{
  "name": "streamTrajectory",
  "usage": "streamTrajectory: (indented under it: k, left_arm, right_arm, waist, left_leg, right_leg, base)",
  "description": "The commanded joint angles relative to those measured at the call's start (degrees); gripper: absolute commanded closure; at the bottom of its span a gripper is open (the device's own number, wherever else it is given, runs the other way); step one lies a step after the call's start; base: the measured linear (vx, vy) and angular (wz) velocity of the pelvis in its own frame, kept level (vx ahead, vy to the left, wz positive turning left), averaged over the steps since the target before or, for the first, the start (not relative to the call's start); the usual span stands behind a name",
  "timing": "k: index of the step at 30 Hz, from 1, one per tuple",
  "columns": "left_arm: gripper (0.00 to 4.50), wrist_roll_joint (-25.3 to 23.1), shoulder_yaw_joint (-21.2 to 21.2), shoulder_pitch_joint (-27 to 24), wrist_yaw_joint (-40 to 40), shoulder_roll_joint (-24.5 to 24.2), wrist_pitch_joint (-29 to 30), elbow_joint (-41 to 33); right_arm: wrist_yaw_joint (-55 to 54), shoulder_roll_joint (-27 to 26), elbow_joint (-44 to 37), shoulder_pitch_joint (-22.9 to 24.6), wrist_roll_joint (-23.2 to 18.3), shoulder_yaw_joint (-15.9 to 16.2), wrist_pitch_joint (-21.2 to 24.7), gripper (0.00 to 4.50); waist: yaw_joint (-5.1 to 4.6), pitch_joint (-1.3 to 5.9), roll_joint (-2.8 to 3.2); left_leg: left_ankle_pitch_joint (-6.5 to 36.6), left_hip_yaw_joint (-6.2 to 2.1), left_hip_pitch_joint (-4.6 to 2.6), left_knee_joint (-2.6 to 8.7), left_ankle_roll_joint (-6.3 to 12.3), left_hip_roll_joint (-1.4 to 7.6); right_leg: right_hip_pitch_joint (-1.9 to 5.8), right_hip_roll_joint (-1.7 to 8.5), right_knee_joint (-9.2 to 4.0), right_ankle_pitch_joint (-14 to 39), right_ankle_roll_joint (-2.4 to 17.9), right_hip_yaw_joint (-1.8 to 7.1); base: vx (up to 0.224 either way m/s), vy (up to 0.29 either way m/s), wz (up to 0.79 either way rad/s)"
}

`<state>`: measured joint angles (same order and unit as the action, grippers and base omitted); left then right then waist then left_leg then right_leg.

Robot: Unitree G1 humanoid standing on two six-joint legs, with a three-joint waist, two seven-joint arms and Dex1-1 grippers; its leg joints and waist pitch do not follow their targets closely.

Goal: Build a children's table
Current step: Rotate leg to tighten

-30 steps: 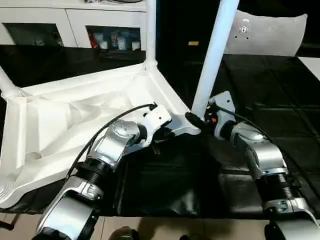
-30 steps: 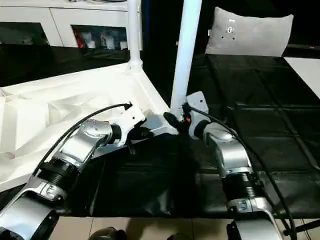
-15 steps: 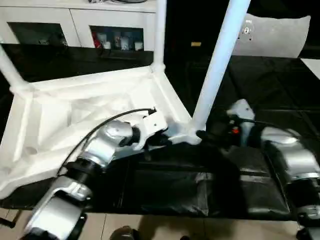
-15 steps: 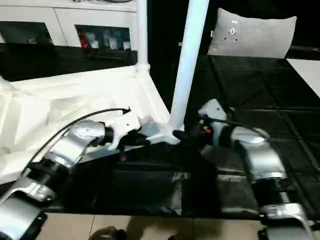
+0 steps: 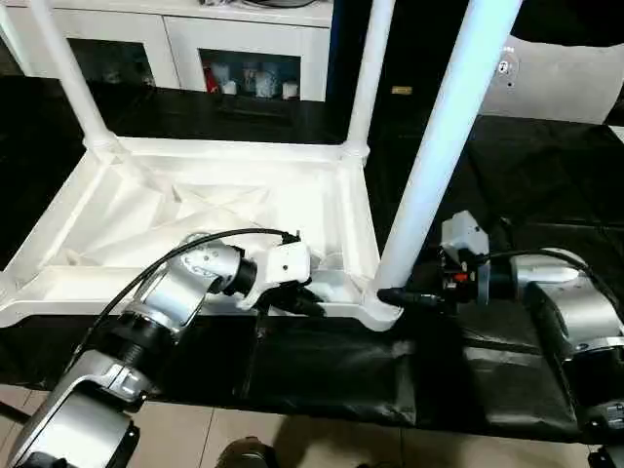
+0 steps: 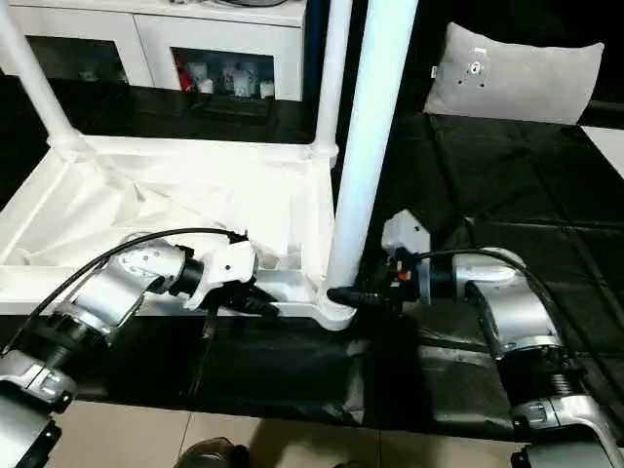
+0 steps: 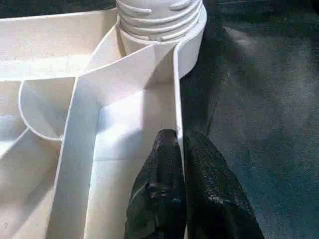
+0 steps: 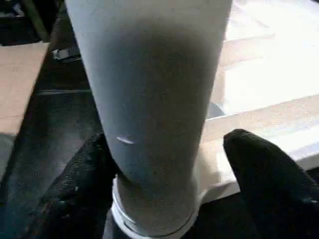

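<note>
The white children's table (image 5: 195, 210) lies upside down on the black surface, ribbed underside up. Three tubular legs stand up from its corner sockets, and the near right leg (image 5: 439, 166) is the closest to me. My left gripper (image 5: 302, 302) is shut on the thin near rim wall, just short of that leg's socket (image 7: 159, 20); one black finger (image 7: 162, 164) lies inside the wall and the other outside it. My right gripper (image 5: 395, 294) reaches in from the right at the base of the near right leg (image 8: 149, 89). It stands open, with one finger (image 8: 259, 169) on each side of the tube.
A white cabinet (image 5: 244, 39) with dark glass compartments stands behind the table. A grey cushion (image 5: 565, 78) lies at the back right. Black sheeting (image 5: 507, 156) covers the work surface, its front edge just below my grippers, with bare floor (image 5: 185, 439) beyond it.
The camera has shifted. The table top has turned to lie square to the front edge. My right forearm has swung out to the right. My left gripper has kept hold of the rim.
</note>
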<state>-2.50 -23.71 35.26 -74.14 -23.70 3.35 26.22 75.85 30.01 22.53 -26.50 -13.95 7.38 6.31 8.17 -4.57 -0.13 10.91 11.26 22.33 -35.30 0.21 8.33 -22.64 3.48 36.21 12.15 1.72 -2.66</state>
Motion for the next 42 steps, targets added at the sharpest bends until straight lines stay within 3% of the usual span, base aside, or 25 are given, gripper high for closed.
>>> streamTrajectory:
  k: [1,9,10,12,21,23,27,30,31,32,34,38,39,40,42]
  left_arm:
    - [4.50,-0.2,-2.5,-0.9,-2.9,0.1,-0.7,-1.7]
    - [4.50,0.1,-2.5,-1.0,-3.3,0.0,0.0,-2.2]
    - [4.50,0.1,-2.5,-1.1,-3.4,-0.1,0.2,-2.5]
    - [4.50,0.6,-2.3,-1.3,-3.6,-0.1,0.9,-3.0]
    - [4.50,2.0,-1.1,-2.2,-2.5,0.5,3.3,-3.9]
    - [4.50,2.1,0.2,-2.1,0.8,1.9,5.4,-3.9]
    - [4.50,2.6,2.3,-1.2,6.3,5.1,9.5,-3.6]
    - [4.50,2.6,4.6,0.0,13.6,9.5,12.7,-1.6]
    - [4.50,2.2,5.2,0.6,16.2,10.8,13.3,-0.4]
    - [4.50,1.7,5.9,1.5,19.6,12.3,14.2,1.0]
    - [4.50,1.3,7.0,2.8,24.1,14.5,15.7,2.6]
    - [4.50,0.4,8.7,4.8,30.2,17.7,17.7,3.4]
    - [4.50,-0.1,9.2,5.1,31.9,18.7,18.3,3.5]
    - [4.50,-0.3,9.3,5.2,32.7,19.2,18.5,3.5]
    - [4.50,-1.1,9.2,5.6,34.6,20.1,18.8,3.8]
  right_arm:
    - [0.7,0.2,-0.5,0.1,-0.7,0.1,0.7,1.22]
    - [2.3,0.1,0.5,-0.3,-1.4,0.6,1.9,1.95]
    - [2.5,0.1,0.3,-0.3,-1.5,0.6,2.2,2.07]
    - [3.0,0.0,-0.3,-0.1,-1.8,0.4,2.9,2.28]
    - [2.8,-0.6,-3.2,1.7,-3.4,0.8,5.2,2.56]
    - [-1.8,-2.4,-5.0,2.4,-2.9,0.3,7.1,2.58]
    - [-10.5,-5.6,-4.3,1.1,-0.4,-0.3,9.6,2.58]
    - [-20.6,-9.8,-2.4,-0.6,2.9,-0.8,10.9,2.58]
    - [-24.6,-11.6,-1.3,-1.7,3.1,-1.8,12.7,2.58]
    - [-29.8,-13.8,0.0,-2.9,3.4,-3.0,14.7,2.58]
    - [-37.3,-16.8,1.9,-4.5,4.3,-4.6,16.8,2.58]
    - [-47.7,-20.3,5.6,-6.9,6.9,-5.6,18.8,2.58]
    - [-48.2,-21.1,6.2,-7.1,7.3,-5.6,17.1,2.58]
    - [-48.4,-21.4,6.5,-7.2,7.5,-5.6,16.3,2.03]
    - [-49.2,-22.8,6.9,-7.4,7.7,-5.9,14.9,1.89]
  waist:
    - [-0.22,4.75,-0.52]
    - [-0.20,4.70,-0.56]
    - [-0.23,4.35,-0.39]
    - [-0.31,4.35,-0.50]
    - [-0.45,3.94,-0.29]
    - [-0.59,3.73,-0.24]
    - [-1.34,3.18,-0.18]
    - [-2.73,2.90,-0.12]
    - [-3.09,3.01,-0.08]
    - [-3.63,2.93,-0.25]
    - [-3.97,2.94,-0.29]
    - [-4.53,3.20,-0.29]
    - [-4.52,3.29,-0.28]
    - [-4.42,3.59,-0.13]
    - [-4.30,3.81,-0.25]
  left_leg:
    - [6.2,-2.25,-1.52,3.89,4.45,5.63]
    - [5.5,-2.29,-1.45,3.86,4.90,5.59]
    - [5.9,-2.32,-1.39,3.99,4.85,5.57]
    - [6.5,-2.37,-1.46,4.07,4.67,5.66]
    - [7.6,-2.45,-1.58,4.37,4.14,5.73]
    - [8.1,-2.44,-1.58,4.51,3.99,5.68]
    - [12.5,-2.73,-1.84,4.99,1.41,5.55]
    - [14.4,-3.09,-1.50,5.43,-0.59,5.33]
    - [14.8,-3.23,-1.74,5.47,-1.14,5.38]
    - [14.8,-3.25,-1.42,5.46,-1.16,5.14]
    - [14.2,-3.12,-1.61,5.26,-0.89,4.95]
    - [11.4,-2.91,-1.40,5.17,0.13,4.98]
    - [10.8,-2.89,-1.41,5.11,0.37,4.98]
    - [9.3,-2.71,-1.44,4.98,0.94,5.02]
    - [6.4,-2.56,-1.23,4.75,2.43,4.91]
  right_leg:
    - [2.53,6.34,-3.84,4.6,14.9,2.86]
    - [2.52,6.33,-3.79,3.8,14.9,2.82]
    - [2.33,6.24,-3.93,4.5,14.8,2.84]
    - [2.39,6.27,-4.01,5.3,14.7,2.85]
    - [2.32,6.27,-4.23,6.2,14.5,2.97]
    - [2.13,6.18,-4.34,6.6,14.5,2.99]
    - [1.98,6.47,-5.30,15.0,13.3,3.10]
    - [2.02,6.36,-5.56,17.7,12.3,3.02]
    - [1.91,6.46,-5.57,18.0,12.2,3.06]
    - [2.12,6.48,-5.66,18.3,12.0,3.10]
    - [1.89,6.49,-5.94,18.6,11.6,3.22]
    - [2.06,6.34,-5.79,14.5,11.7,3.29]
    - [2.11,6.27,-5.62,13.3,11.9,3.24]
    - [2.19,6.26,-5.38,9.8,12.6,3.21]
    - [2.51,6.31,-4.92,4.2,13.6,3.19]
  base:
    - [0.000,0.000,0.00]
    - [0.000,0.000,0.00]
    - [0.000,0.000,0.00]
    - [0.000,0.000,0.00]
    - [0.000,0.000,0.00]
    - [0.000,0.000,0.00]
    - [0.000,0.000,0.00]
    - [0.000,0.000,0.00]
    - [0.000,0.000,0.00]
    - [0.000,0.000,0.00]
    - [0.000,0.000,0.00]
    - [0.000,0.000,0.00]
    - [0.000,0.000,0.00]
    - [0.000,0.000,0.00]
    - [0.000,0.000,0.00]
